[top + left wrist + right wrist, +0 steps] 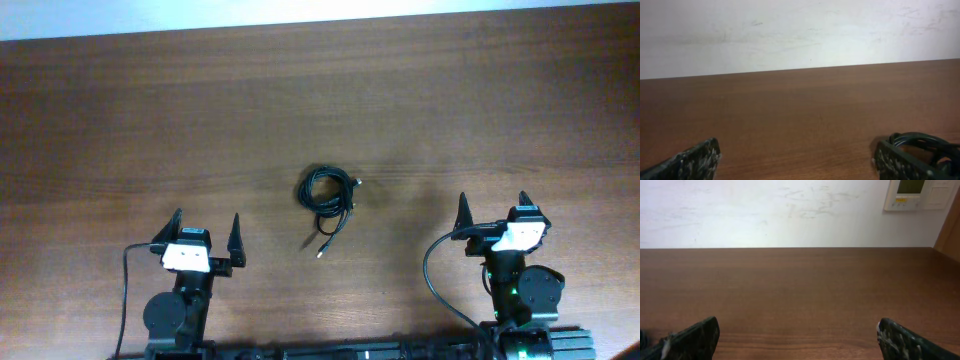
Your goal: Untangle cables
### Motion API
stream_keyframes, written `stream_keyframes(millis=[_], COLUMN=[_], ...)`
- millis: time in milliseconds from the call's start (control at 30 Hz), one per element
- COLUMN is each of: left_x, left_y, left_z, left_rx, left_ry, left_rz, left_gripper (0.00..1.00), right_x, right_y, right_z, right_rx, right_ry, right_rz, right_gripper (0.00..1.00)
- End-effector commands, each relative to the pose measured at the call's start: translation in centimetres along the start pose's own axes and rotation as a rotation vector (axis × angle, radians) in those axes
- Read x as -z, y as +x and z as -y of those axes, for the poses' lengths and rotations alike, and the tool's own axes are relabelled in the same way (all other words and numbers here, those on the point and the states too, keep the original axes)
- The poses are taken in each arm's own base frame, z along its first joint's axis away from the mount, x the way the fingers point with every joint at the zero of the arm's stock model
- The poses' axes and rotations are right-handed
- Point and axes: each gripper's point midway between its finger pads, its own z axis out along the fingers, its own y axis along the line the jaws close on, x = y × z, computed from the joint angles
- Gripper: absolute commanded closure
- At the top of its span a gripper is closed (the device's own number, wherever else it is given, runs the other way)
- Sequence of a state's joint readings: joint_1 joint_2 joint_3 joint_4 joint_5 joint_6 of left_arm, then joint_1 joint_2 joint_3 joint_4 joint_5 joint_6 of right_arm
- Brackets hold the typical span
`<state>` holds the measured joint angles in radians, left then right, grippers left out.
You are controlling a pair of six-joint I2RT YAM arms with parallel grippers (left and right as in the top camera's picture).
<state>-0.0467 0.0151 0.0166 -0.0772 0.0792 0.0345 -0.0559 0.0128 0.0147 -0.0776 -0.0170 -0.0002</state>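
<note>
A small bundle of black cables [329,196] lies coiled and tangled on the brown table near the middle, with a loose end trailing toward the front [320,250]. Part of the coil shows at the lower right of the left wrist view [925,142], behind the right finger. My left gripper [208,237] is open and empty at the front left, well apart from the bundle. My right gripper [494,208] is open and empty at the front right. The right wrist view shows only bare table between its fingers [797,340].
The wooden table [150,120] stretches wide on all sides of the bundle. A white wall [765,210] runs behind the far edge, with a wall panel [910,194] at its upper right. Each arm's own black cable hangs near its base [430,275].
</note>
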Motion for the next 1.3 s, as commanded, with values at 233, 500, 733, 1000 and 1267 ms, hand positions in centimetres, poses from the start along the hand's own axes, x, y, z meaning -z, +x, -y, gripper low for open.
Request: stream_keyframes(millis=[233,500,733,1000,1267], left_x=[0.0,0.4,1.8,-2.7,-6.4], left_y=[-0.7,-2.8,-6.9,-9.0,-8.8], left_z=[0.2,0.9,1.3,1.1,6.3], left_rx=[-0.016,0.036,0.055,0.088,0.199], left_ry=[0.013,0.056,0.081,0.092,0.363], left_rz=[0.036,0.089,0.073,-0.197,-0.662], left_gripper=[0.01,0.01,0.01,0.01,0.01], right_x=[0.0,0.0,0.0,0.0,0.0], right_y=[0.3,0.3,0.3,0.3,0.3], right_z=[-0.2,-0.2,-0.2,-0.2,-0.2], right_rx=[0.004,0.004,0.004,0.004,0.004], right_ry=[-0.007,-0.007,-0.007,-0.007,-0.008], right_rz=[-0.002,-0.002,-0.002,-0.002,-0.002], right_gripper=[0.01,0.01,0.01,0.01,0.01])
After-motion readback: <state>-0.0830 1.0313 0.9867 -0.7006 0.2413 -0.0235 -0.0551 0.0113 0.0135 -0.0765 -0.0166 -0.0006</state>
